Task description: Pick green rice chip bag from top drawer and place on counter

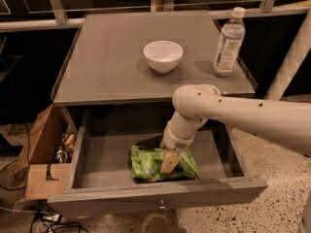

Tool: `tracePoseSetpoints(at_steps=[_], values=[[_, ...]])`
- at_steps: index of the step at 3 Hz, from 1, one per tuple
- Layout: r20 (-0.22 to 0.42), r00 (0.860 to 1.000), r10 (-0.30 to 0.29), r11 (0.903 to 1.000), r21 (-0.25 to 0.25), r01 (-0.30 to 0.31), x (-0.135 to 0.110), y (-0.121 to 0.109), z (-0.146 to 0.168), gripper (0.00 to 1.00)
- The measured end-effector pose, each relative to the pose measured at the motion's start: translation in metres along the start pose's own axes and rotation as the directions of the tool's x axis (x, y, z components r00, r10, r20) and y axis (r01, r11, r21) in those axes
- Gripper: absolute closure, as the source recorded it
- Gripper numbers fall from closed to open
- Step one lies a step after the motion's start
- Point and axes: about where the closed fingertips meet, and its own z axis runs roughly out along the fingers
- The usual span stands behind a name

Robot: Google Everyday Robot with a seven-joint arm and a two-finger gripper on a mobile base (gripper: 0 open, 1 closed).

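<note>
The green rice chip bag (150, 163) lies flat on the floor of the open top drawer (155, 197), near its front middle. My gripper (168, 163) reaches down into the drawer from the white arm (233, 115) and sits right on the bag's middle, touching it. The bag rests on the drawer floor. The grey counter (107, 57) is above the drawer and carries a white bowl (164, 56) and a water bottle (228, 41).
A brown cardboard box (43, 154) with small items stands on the floor to the left of the drawer. The drawer's front panel has a small metal knob (162, 207). Speckled floor lies around the cabinet. A white post (291, 52) stands at the right.
</note>
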Motion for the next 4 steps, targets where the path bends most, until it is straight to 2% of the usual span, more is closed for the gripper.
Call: tracePoseSetpoints(at_steps=[1,2,3,4], values=[[0.0,1.0,0.0,1.0,0.0,0.0,0.0,0.0,0.0,1.0],[0.0,1.0,0.0,1.0,0.0,0.0,-0.001,0.0,-0.003,1.0],[0.006,0.999,0.053,0.9975,0.046,-0.053,-0.003,0.003,-0.039,1.0],[0.024,0.995,0.093,0.9909,0.095,-0.095,-0.011,0.024,-0.115,1.0]])
